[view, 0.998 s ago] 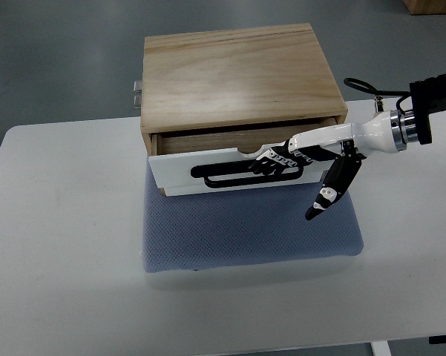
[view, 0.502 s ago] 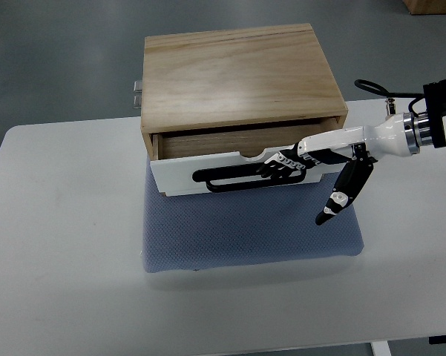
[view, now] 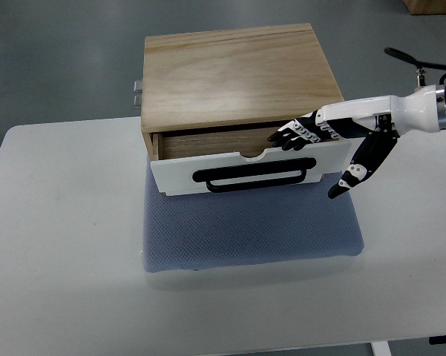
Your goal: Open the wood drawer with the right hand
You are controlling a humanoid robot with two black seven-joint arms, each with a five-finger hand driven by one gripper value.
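Nearest the camera, a bare white table (view: 67,282), and on it a blue-grey mat (view: 252,230) spread under the front of the box. Just beyond the mat's middle, the white drawer front (view: 179,175), pulled a little way out of the wooden box (view: 237,74) and slightly skewed, with a dark gap showing behind it. Across that front, a black handle (view: 254,175), a long loop running left to right, parallel to the table's near edge.

Above and just right of the handle, the right hand (view: 334,133), reaching in from the right edge, fingers (view: 293,135) loosely extended and holding nothing, tips over the drawer's top lip near the gap; thumb (view: 360,167) hanging down off the drawer's right end, clear of the front. Handle therefore below and to the left of the fingers, close but apparently not touched.

Likely next need: draw the right hand back, leaving the drawer open as it is. Nothing in the way on the mat.

Farthest back, metal hinges (view: 137,90) on the box's left rear. Left hand nowhere visible.
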